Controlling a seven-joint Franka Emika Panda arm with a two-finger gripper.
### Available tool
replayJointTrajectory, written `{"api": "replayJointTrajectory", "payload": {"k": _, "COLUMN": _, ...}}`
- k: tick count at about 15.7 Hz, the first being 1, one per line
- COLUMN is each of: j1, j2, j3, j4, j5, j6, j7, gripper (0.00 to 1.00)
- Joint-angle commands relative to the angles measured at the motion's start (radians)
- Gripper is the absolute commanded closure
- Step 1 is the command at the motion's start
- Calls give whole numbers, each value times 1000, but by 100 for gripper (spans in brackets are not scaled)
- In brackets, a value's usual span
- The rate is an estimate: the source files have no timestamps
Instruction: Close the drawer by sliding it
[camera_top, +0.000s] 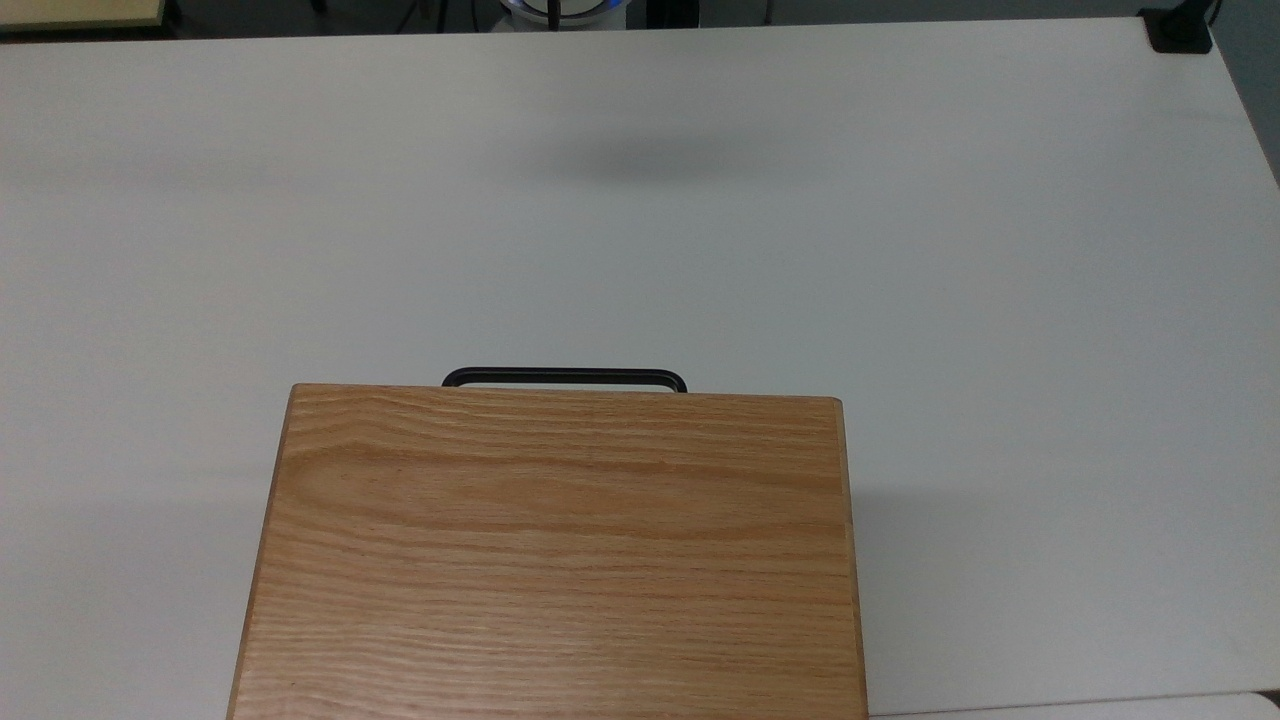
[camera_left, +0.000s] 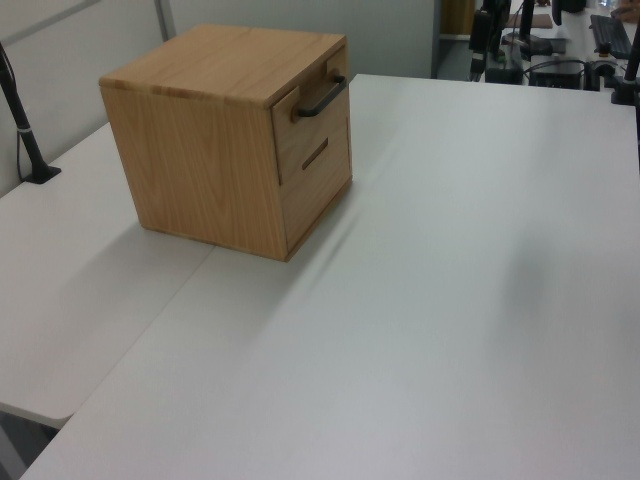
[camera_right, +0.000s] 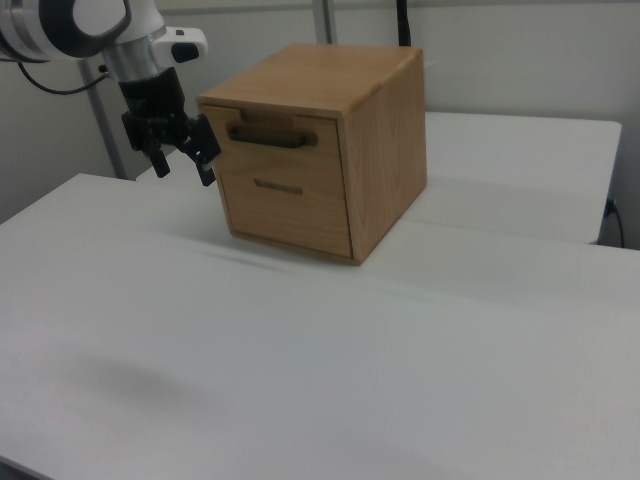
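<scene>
The drawer is the upper one in the oak cabinet. Its front sits about level with the cabinet face. In the top view just its black bar handle sticks out past the cabinet top. The left view has the handle on the cabinet's right face. My gripper hangs open and holds nothing. It is off the right view's left of the drawer front, apart from the handle, above the table.
A lower drawer with a recessed pull sits under the upper one. The white table stretches wide in front of the cabinet. A black clamp sits at its far corner, a black post on the adjoining table.
</scene>
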Motion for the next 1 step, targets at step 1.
{"api": "replayJointTrajectory", "payload": {"k": 1, "j1": 19, "j2": 0, "j3": -18, "j4": 3, "j5": 18, "j6": 6, "j7": -12, "gripper": 0}}
